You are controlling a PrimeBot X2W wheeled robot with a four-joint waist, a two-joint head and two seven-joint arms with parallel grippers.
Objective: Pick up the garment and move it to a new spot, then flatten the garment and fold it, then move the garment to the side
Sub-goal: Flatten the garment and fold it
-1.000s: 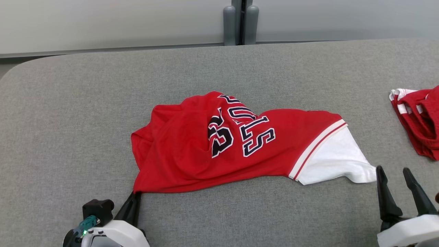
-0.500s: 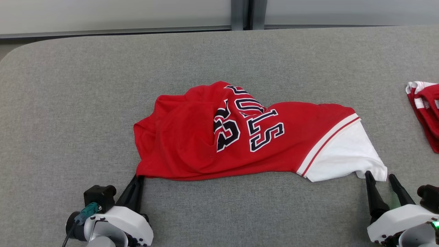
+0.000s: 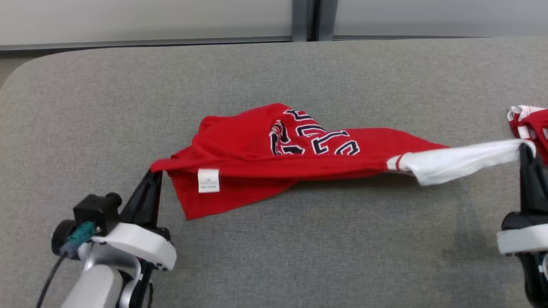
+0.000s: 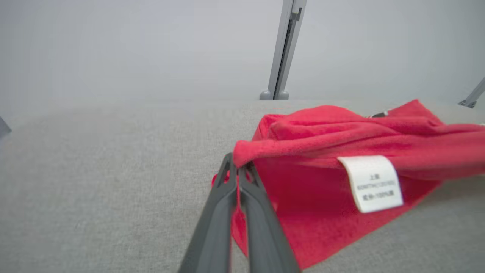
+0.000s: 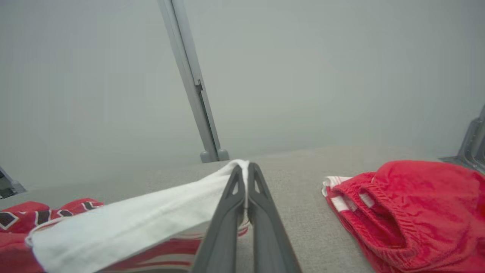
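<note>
The left gripper (image 3: 155,176) is shut tight on a red corner of the shirt (image 3: 257,156). Its two dark fingers (image 4: 261,227) are pressed together with the cloth pinched at their very tips. In the left wrist view the red fabric bunches over those tips and spills away to their right. Just to the right of that grip a small white label (image 3: 208,180) hangs from the cloth. Below the label a red flap droops down to the grey table (image 3: 299,256). The right gripper (image 3: 525,150) is also closed, clamped on the end of the white sleeve (image 3: 462,160), which is drawn out into a narrow band. In the right wrist view the sleeve runs from the fingertips off to their left, with red and white striping showing beneath it. The shirt is strung between the two grippers in a long, shallow span. The edge nearer the robot is raised off the table, with a shadow under it. The middle of the shirt, carrying dark block lettering (image 3: 317,141) outlined in white, humps up on the side away from the robot. Close to the right of the right gripper a second garment (image 5: 409,204), red with white stripes, lies crumpled on the table, and the fingers do not touch it. Beyond both grippers, past the table's far edge, a grey upright post (image 3: 305,19) stands against a pale wall (image 3: 128,19).
</note>
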